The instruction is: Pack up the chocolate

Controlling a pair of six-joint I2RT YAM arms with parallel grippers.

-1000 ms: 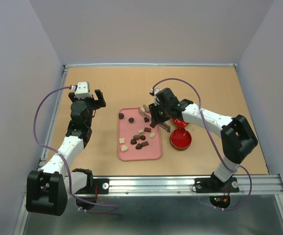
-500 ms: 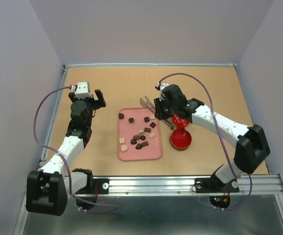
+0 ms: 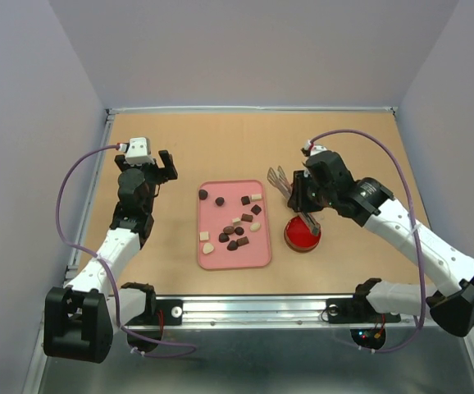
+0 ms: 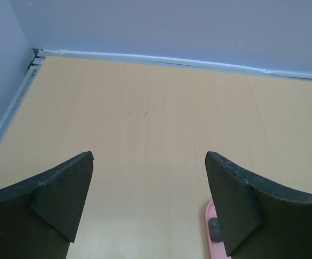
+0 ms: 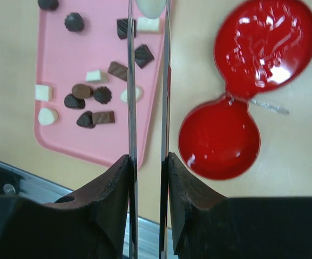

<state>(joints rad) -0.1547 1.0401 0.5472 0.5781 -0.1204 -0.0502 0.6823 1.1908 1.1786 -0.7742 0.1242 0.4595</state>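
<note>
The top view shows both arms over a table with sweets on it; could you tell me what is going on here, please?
The right gripper is shut on metal tongs, which pinch a cream-white chocolate at their tips, close to the pink tray's right edge. The open red tin beside it looks empty. The other chocolates lie on the tray. The left gripper is open and holds nothing, left of the tray.

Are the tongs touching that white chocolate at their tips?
Touching. The right wrist view shows the white chocolate squeezed between both blades of the tongs.
</note>
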